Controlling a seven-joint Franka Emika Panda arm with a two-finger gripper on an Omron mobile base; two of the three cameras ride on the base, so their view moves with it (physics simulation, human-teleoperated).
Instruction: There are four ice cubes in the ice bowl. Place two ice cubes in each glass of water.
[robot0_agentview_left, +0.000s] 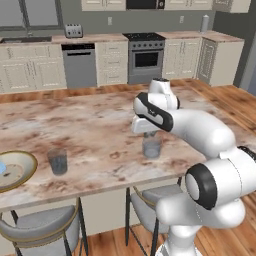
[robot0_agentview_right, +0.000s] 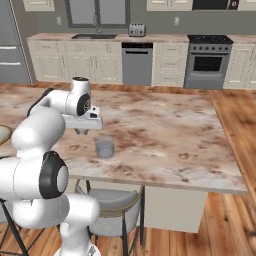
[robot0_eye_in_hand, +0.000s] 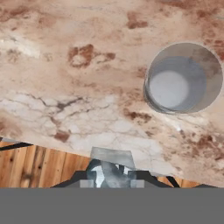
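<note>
My gripper (robot0_eye_in_hand: 109, 176) points down over the marble island and is shut on a small pale ice cube (robot0_eye_in_hand: 111, 158) between its fingertips. One glass of water (robot0_eye_in_hand: 179, 83) stands just beside the gripper, up and to the right in the hand view; this glass (robot0_agentview_left: 151, 146) sits right under the hand (robot0_agentview_left: 148, 133) in the left base view. The second glass (robot0_agentview_left: 57, 161) stands further left on the counter. At the far left edge is the ice bowl (robot0_agentview_left: 20, 175), golden-rimmed, with a pale blue ice cube (robot0_agentview_left: 2, 167) in it. The gripper (robot0_agentview_right: 82, 131) hangs left of the glass (robot0_agentview_right: 105, 148).
The marble island (robot0_agentview_left: 100, 125) ends close in front of the glasses, with grey stools (robot0_agentview_left: 42, 225) below its near edge. Wood floor (robot0_eye_in_hand: 39, 166) shows past the counter edge in the hand view. Cabinets, dishwasher and oven line the far wall.
</note>
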